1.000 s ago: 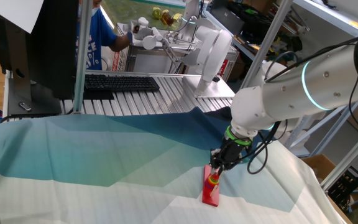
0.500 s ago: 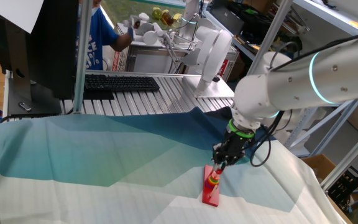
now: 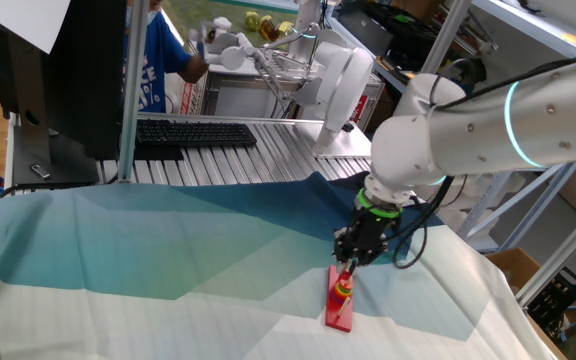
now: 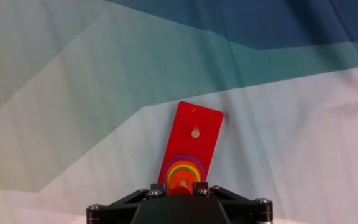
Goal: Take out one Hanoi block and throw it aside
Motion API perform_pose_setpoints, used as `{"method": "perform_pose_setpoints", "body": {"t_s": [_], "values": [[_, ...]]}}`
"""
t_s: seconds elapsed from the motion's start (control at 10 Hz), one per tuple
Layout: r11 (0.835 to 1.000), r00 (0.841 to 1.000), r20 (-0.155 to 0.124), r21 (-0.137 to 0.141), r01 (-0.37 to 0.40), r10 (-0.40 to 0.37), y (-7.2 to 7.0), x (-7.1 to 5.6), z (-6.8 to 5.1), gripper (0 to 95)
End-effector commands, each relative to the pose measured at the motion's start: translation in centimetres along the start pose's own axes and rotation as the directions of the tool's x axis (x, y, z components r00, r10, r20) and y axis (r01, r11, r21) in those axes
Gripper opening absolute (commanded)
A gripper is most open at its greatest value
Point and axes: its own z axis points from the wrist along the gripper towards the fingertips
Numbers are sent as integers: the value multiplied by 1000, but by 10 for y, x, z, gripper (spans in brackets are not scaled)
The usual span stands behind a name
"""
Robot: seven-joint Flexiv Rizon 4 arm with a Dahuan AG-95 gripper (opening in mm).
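My gripper [image 3: 346, 262] hangs just above the ring stack [image 3: 341, 290] on the long red base board [image 3: 338, 316]. In the hand view the gripper [image 4: 180, 188] sits at the bottom edge, its two fingers close together with the small red Hanoi block [image 4: 179, 191] filling the gap between them. Just beyond it lie the orange, yellow, green and purple rings [image 4: 183, 168] round a peg. The base board [image 4: 199, 117] runs away from me with a bare peg [image 4: 195, 132] near its far end. The block is too small to see in the fixed view.
The board lies on a blue-green and white cloth [image 3: 168, 250]. A keyboard [image 3: 193, 132] and a ribbed metal surface [image 3: 268, 160] are behind the cloth. A person in blue [image 3: 158, 55] stands at the back left. A cardboard box [image 3: 523, 270] is at the right.
The arm's wrist has swung left and the gripper has risen slightly above the ring stack. The base board and rings have not moved.
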Motion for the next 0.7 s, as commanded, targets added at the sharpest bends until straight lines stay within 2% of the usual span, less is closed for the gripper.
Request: {"method": "perform_pose_setpoints", "body": {"t_s": [0.1, 0.2, 0.4, 0.6, 0.7], "values": [[996, 996, 18, 17, -85, 84, 24, 23, 5, 0], [995, 995, 17, 17, -96, 95, 26, 30, 4, 0], [995, 995, 18, 11, -102, 102, 24, 34, 4, 0], [991, 992, 19, 32, -129, 128, 24, 35, 4, 0], [984, 986, 33, 56, -167, 165, 24, 35, 4, 570]]}}
